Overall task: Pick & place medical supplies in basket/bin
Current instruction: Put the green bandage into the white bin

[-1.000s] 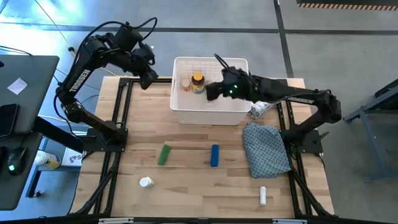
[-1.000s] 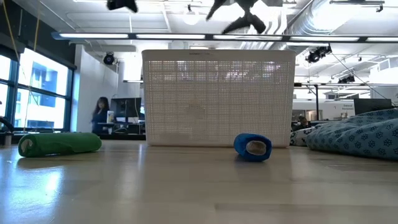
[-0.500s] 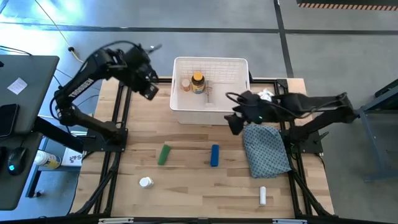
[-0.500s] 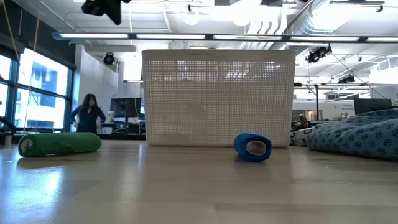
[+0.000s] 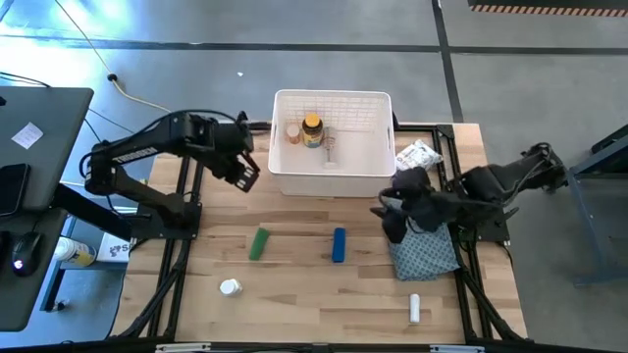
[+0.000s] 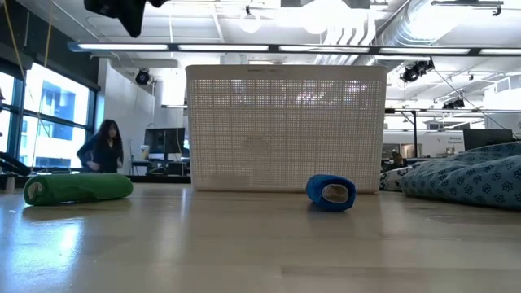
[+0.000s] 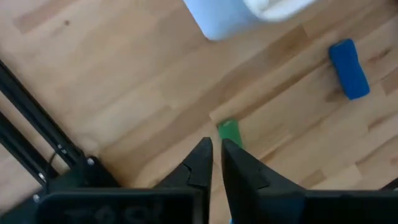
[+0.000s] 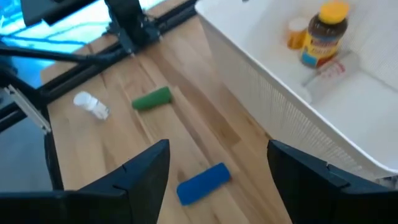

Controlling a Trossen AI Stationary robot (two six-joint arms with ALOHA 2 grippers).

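From above, the white bin (image 5: 333,143) sits at the table's far middle, holding an amber bottle (image 5: 312,129). The green piece (image 5: 259,243) and blue piece (image 5: 339,245) lie near of it. The left gripper (image 5: 243,174) hangs left of the bin; the right gripper (image 5: 391,218) is over the patterned cloth (image 5: 422,249).

The left wrist view shows its fingers (image 7: 200,163) nearly together, holding nothing.

The right wrist view shows fingers (image 8: 146,167) spread wide, empty.
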